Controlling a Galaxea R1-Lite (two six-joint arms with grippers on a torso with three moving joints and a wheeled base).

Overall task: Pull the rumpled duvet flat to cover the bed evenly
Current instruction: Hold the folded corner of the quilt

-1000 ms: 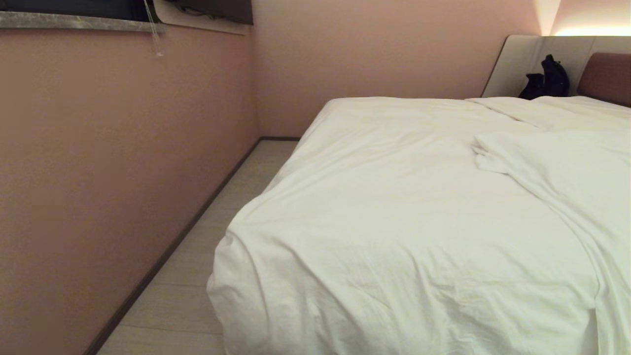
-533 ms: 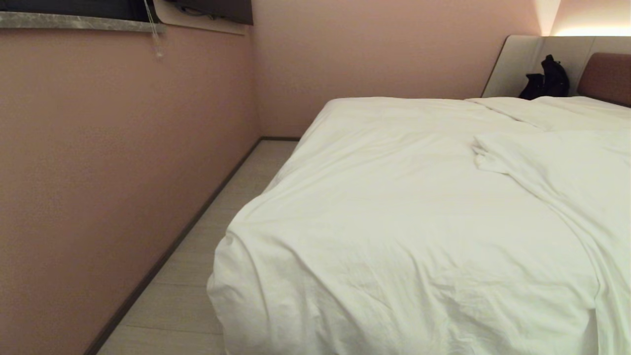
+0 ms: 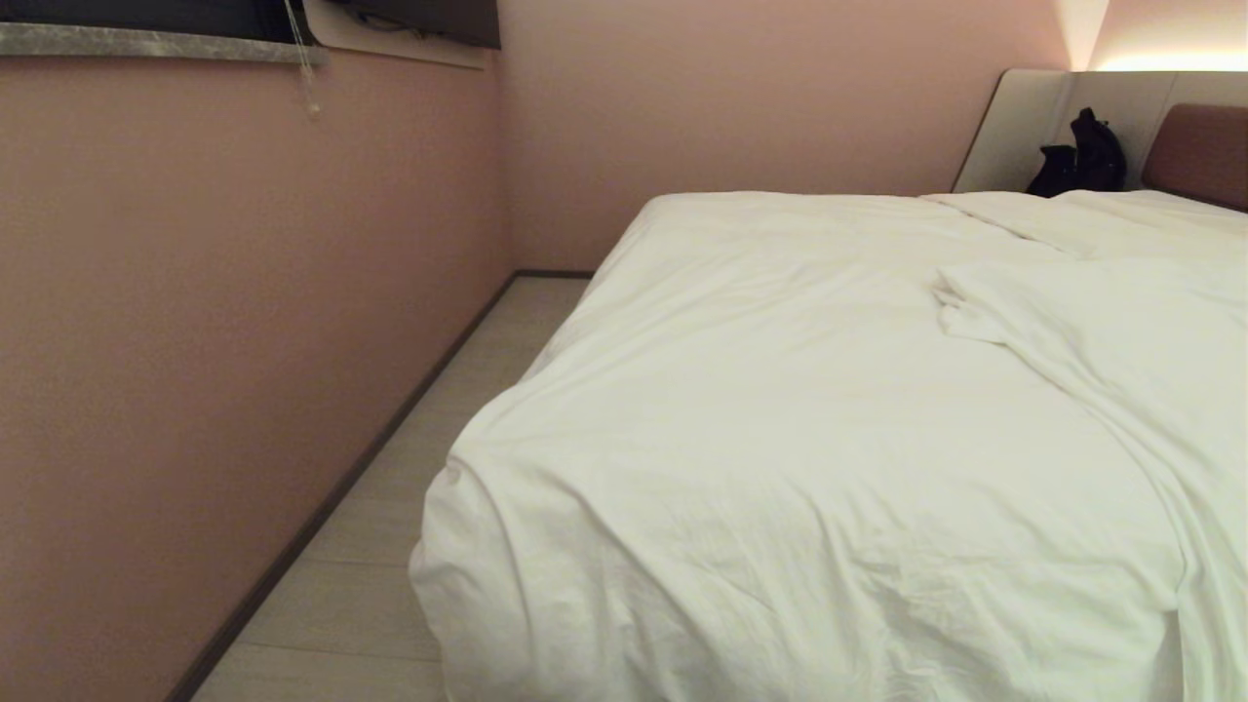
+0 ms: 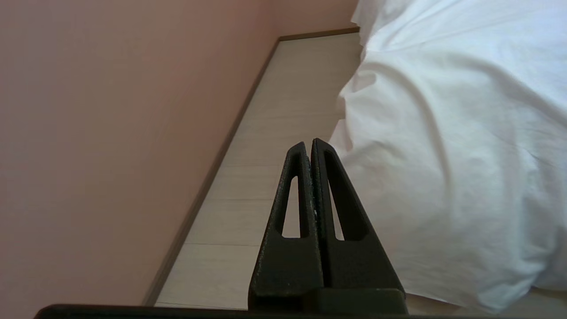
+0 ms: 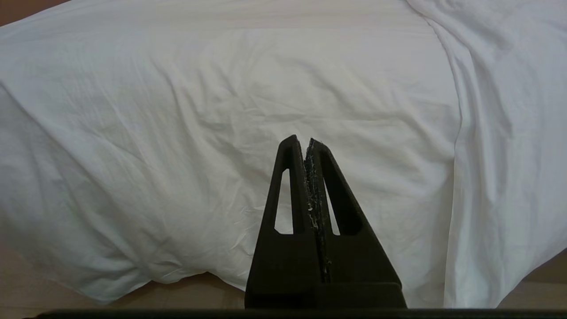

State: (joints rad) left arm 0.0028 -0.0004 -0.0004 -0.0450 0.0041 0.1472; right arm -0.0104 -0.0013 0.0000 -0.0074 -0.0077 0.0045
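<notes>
Across the centre and right of the head frame, the puffy white wrinkled duvet [image 3: 780, 439] lies over the wide low bed [image 3: 1199, 151], one corner folded back at right. Left gripper [image 4: 308, 144] and right gripper [image 5: 301, 141] are both closed, holding nothing.

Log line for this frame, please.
left gripper: shut, empty, beside duvet corner | right gripper: shut, empty | duvet: rumpled
</notes>
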